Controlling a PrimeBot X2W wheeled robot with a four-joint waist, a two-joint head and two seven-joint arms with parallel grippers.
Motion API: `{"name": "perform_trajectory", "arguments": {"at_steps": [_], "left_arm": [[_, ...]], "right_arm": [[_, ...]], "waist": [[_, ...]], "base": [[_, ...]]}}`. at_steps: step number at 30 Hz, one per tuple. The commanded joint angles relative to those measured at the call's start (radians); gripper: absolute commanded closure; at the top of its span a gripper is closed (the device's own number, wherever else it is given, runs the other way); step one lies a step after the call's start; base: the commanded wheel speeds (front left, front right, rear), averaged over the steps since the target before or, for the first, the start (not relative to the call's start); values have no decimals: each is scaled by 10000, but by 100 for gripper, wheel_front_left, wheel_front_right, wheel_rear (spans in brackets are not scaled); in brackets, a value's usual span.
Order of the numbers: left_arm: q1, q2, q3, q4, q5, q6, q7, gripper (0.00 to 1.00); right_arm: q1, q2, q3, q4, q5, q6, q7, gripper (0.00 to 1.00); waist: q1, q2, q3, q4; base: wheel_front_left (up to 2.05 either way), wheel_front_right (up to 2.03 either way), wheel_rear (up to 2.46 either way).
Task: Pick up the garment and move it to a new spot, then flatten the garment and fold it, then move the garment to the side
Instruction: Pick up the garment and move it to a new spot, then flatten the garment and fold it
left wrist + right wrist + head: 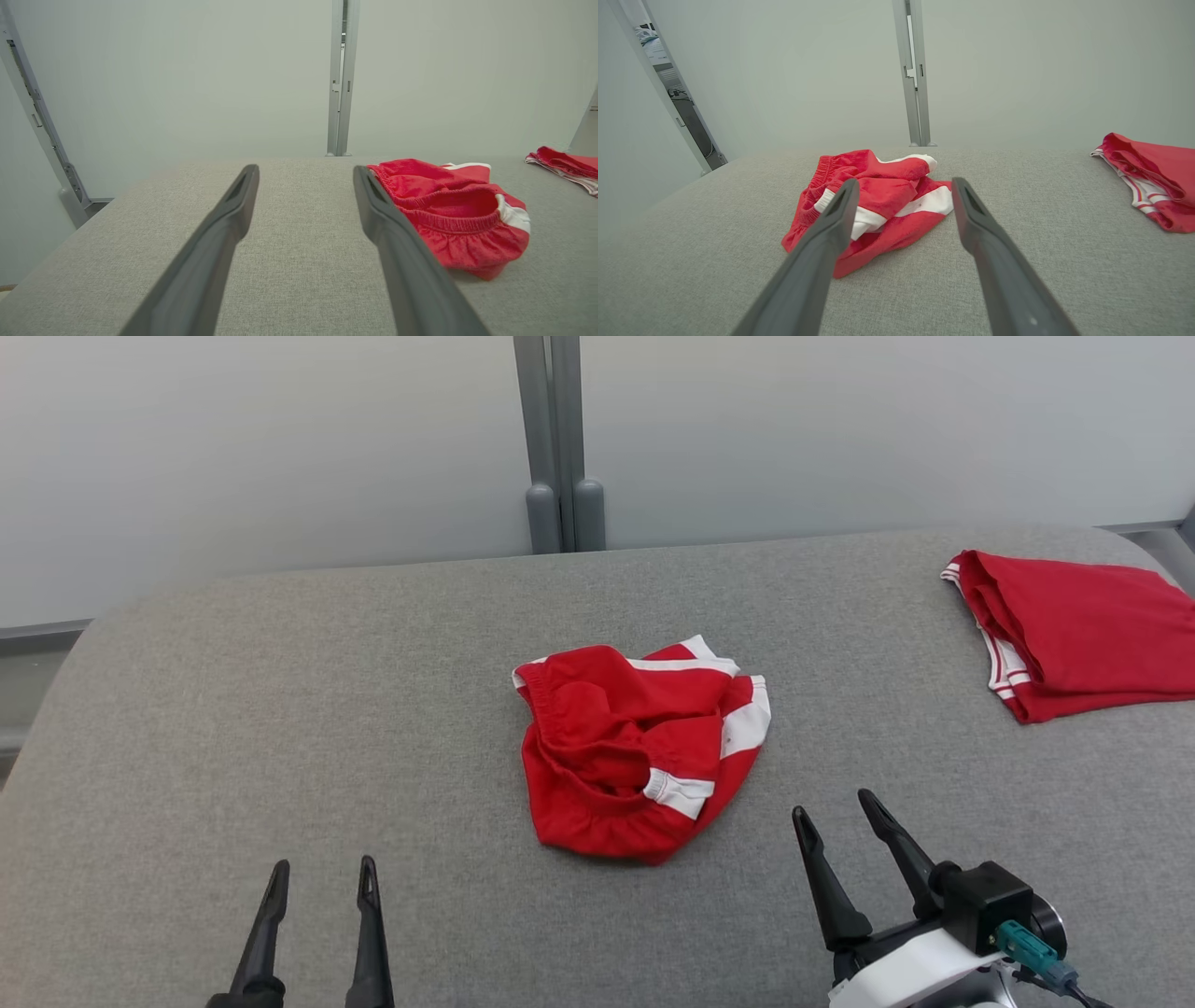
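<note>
Grey fabric surface (280, 709) before pale wall panels (233, 448). A crumpled red-and-white garment (639, 751) lies mid-surface. The left gripper (323, 864) and right gripper (833, 803) hover nearer, fingers spread, empty. Folded red cloth (1083, 625) far right.

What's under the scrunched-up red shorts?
The shorts lie on the grey table. Anything tucked beneath them is covered, so I cannot tell.

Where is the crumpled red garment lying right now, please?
In the head view the crumpled garment lies near the middle of the grey surface, ahead of the right gripper; a folded red garment sits far right.
</note>
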Motion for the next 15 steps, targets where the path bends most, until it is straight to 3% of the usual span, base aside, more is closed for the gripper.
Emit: {"name": "perform_trajectory", "arguments": {"at_steps": [1, 15], "left_arm": [[146, 18, -36, 89, -56, 68, 4, 0], [-36, 16, -209, 404, 181, -85, 2, 0]], "right_arm": [[70, 12, -30, 32, 26, -17, 1, 0], [32, 122, -117, -74, -138, -17, 1, 0]], "waist": [[1, -1, -33, 12], [1, -1, 0, -3]], "base": [[0, 0, 0], [0, 0, 0]]}}
